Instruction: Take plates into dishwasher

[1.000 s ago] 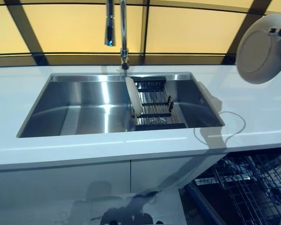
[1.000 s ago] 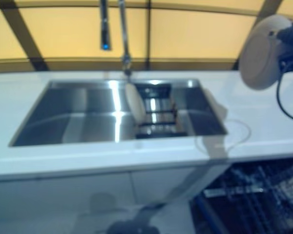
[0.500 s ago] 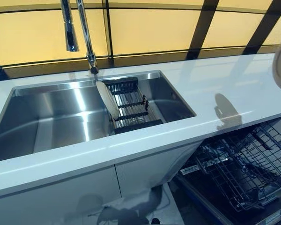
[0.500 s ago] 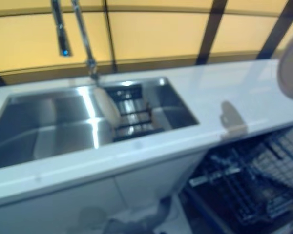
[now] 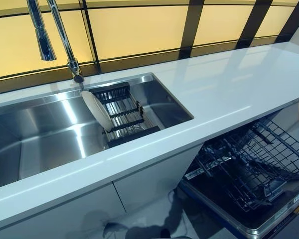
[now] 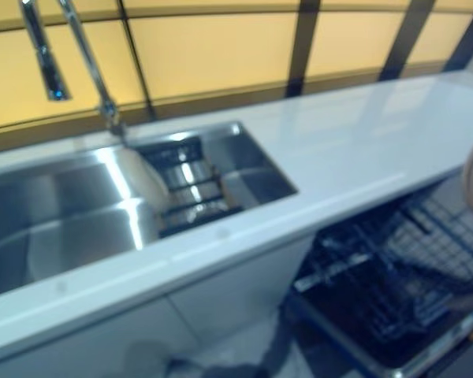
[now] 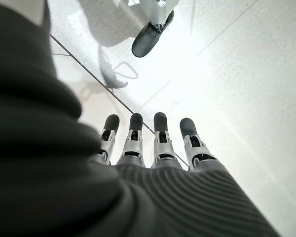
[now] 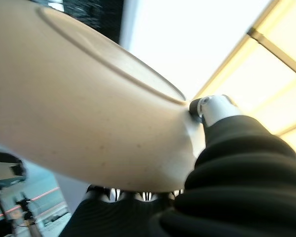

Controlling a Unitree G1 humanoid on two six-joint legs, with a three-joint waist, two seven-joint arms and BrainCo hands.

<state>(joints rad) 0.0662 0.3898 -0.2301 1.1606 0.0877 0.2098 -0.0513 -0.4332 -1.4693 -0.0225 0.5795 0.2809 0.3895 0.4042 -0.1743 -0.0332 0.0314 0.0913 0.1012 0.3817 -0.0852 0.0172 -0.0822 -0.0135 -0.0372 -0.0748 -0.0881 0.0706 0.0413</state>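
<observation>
Our left hand (image 7: 158, 143) hangs down with its silver, dark-tipped fingers (image 7: 160, 136) straight and side by side, holding nothing. Our right hand (image 8: 212, 111) clamps the rim of a cream round plate (image 8: 79, 113), thumb on one face, fingers under the other.

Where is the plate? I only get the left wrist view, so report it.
Observer: The right robot hand pinches a cream plate, thumb on its rim.
Operator: Report where it goes next.
Observer: The dishwasher rack is pulled out below the counter, on the robot's right; I see no plates in it.
Operator: Say what remains to load.
Observer: One more plate, the standing plate, is on edge in the sink rack.
</observation>
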